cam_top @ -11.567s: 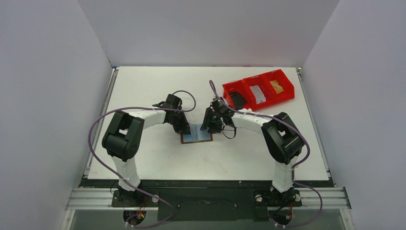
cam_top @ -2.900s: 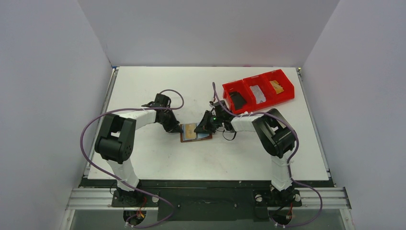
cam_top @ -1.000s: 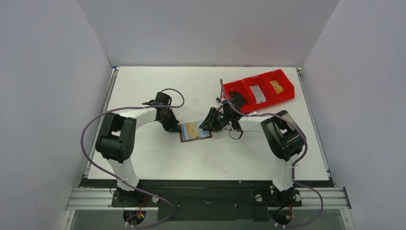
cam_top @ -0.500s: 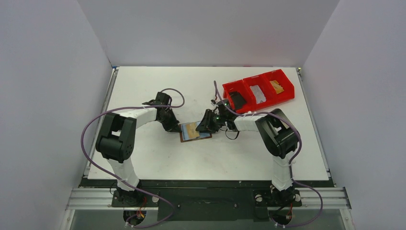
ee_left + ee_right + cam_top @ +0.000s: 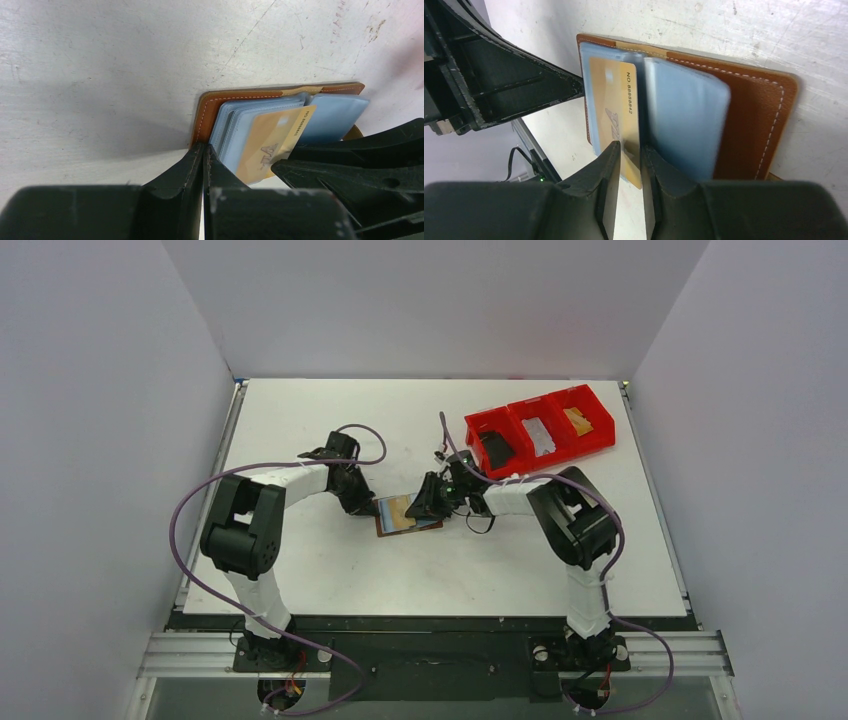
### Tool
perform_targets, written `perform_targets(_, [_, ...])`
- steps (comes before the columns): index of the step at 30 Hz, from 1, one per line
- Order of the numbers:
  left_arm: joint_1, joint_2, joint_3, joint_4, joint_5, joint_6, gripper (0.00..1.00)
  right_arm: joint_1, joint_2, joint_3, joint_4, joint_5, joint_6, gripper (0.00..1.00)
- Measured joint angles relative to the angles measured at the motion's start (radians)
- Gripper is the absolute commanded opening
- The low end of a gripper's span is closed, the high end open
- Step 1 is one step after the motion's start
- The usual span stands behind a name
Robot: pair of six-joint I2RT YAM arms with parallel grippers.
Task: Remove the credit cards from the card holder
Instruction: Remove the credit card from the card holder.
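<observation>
A white table (image 5: 300,420) carries a red bin (image 5: 560,453) with three compartments at the far right. Near the centre, a brown leather card holder (image 5: 408,515) lies open, its pale blue sleeves fanned upward. The left gripper (image 5: 204,150), fingers pressed together, bears its tips on the holder's left edge. A gold credit card (image 5: 616,100) sticks partway out of a sleeve, and the right gripper (image 5: 629,150) is closing on the card's edge.

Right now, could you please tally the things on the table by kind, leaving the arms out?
Card holder: 1
Gold card: 1
Red bin: 1
Flat items in the bin: 3 (black, grey, tan)
Total: 6
</observation>
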Motion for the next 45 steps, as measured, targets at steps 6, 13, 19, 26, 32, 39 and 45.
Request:
perform_targets(6, [0.000,0.002,0.004,-0.005,-0.002,0.000,0.00,-0.012,0.009,-0.008,0.014,-0.011,0.024,0.00])
perform_targets(13, [0.002,0.007,0.010,-0.011,-0.001,0.000,0.00,-0.053,0.001,-0.050,0.053,-0.026,0.037,0.00])
perform_targets(19, [0.007,0.008,0.010,-0.012,0.006,0.001,0.00,-0.081,-0.038,-0.073,0.025,0.003,0.020,0.00])
perform_targets(26, [0.007,0.009,0.010,-0.011,0.008,0.008,0.00,-0.102,-0.088,-0.102,-0.024,0.056,-0.006,0.00])
perform_targets(32, [0.008,0.009,0.021,-0.023,0.001,0.026,0.05,-0.117,-0.135,-0.103,-0.077,0.111,-0.032,0.00])
perform_targets(39, [0.026,0.008,0.097,-0.111,-0.059,0.076,0.27,-0.117,-0.169,-0.086,-0.125,0.115,-0.032,0.00])
perform_targets(45, [0.035,-0.049,0.202,-0.142,-0.042,0.114,0.41,-0.117,-0.219,-0.040,-0.154,0.091,-0.016,0.00])
